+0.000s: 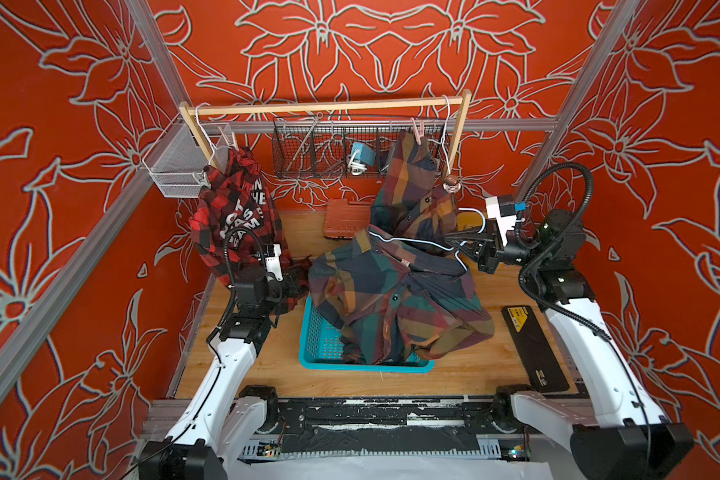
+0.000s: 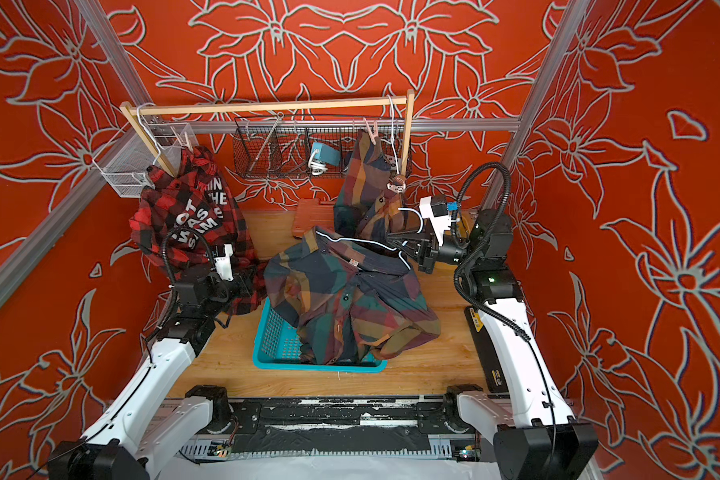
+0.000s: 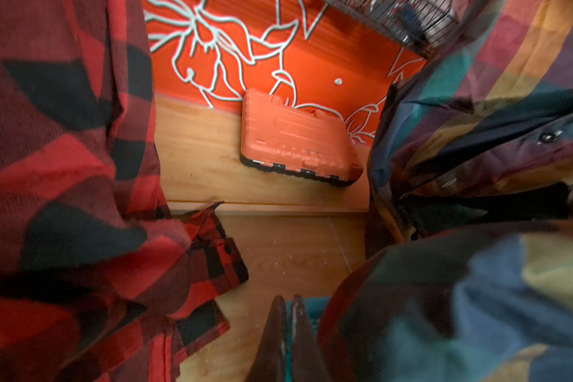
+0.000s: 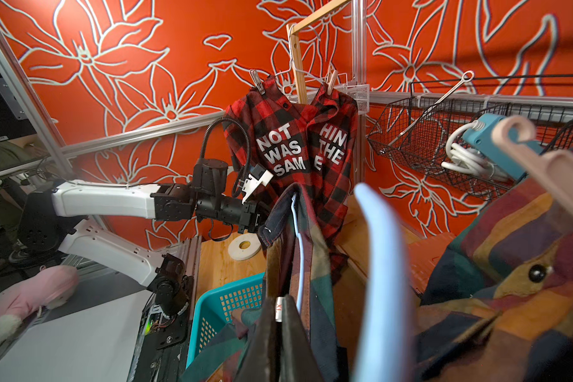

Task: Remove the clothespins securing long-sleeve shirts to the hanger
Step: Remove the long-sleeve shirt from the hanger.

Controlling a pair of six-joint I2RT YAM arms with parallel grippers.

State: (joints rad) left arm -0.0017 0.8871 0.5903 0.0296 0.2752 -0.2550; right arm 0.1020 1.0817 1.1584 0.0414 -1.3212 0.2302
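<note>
right now the right gripper (image 4: 284, 301) is clenched on a light blue hanger, its fingers pinching it at the base of the hook. the hanger (image 4: 379, 264) runs through the neck of a dark plaid shirt. that shirt is slumped over the teal basket (image 1: 321, 336) on the wooden table (image 1: 454, 365), with much of its body spilling over the basket's far and right sides. the left gripper (image 3: 287, 301) is shut tight with nothing between its jaws. it sits low between the red-and-black shirt (image 1: 233, 216) and the plaid one, and in both top views a red sleeve hides its tips. the red-and-black shirt hangs at the left end of the wooden rail (image 1: 329, 106), pegged at the shoulders by two clothespins, a pale grey clothespin (image 4: 258, 85) and a cream clothespin (image 4: 330, 81). a second plaid shirt (image 1: 408, 183) hangs at the rail's right end with a pink clothespin (image 1: 417, 129) clipped at its top. an orange case (image 3: 295, 139) lies on the table by the back wall.
</note>
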